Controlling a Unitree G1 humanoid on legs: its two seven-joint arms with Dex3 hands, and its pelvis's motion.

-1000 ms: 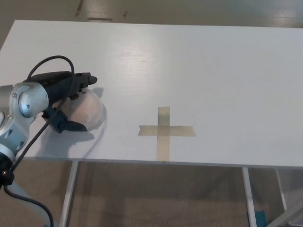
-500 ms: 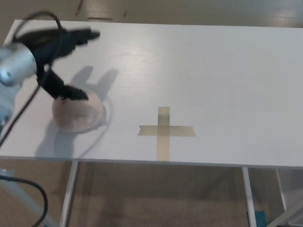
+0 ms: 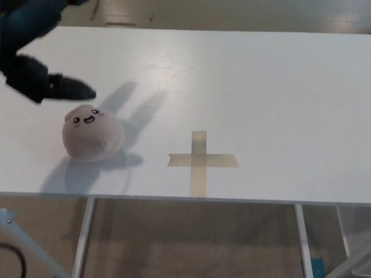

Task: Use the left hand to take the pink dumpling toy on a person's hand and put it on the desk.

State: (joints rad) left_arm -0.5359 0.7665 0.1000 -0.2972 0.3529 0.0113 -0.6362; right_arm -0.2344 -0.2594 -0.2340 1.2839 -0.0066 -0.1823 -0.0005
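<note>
Near the front-left edge of the tabletop: the pink dumpling toy (image 3: 93, 132) sits alone, free of any hand, its little face turned up.
Place: it rests on the white tabletop (image 3: 261, 87), well to the left of the tape cross (image 3: 200, 161) and not touching it.
Shape: a rounded, plump lump, wider at the base, so it looks settled and unlikely to roll.
Feel, as I judge it: plush, light and soft, giving under pressure; nothing brittle about it, and the fabric should offer fair grip, not slip.
Where to hold: across the widest part of the body, a thumb on one side and the fingers on the other, squeezing gently; a pinch at the top would likely just dent it.
Left hand (image 3: 40, 78): above and behind the toy at the left edge, clear of it; blurred, with one dark finger (image 3: 72, 88) pointing right and the rest spread apart, holding nothing.
Right hand: does not show.
Person: no hand or sleeve shows anywhere.
Task standing: with the toy already on the tabletop and the hand off it, the placing looks done to me.
Risk: little, though the toy lies fairly close to the front edge.
</note>
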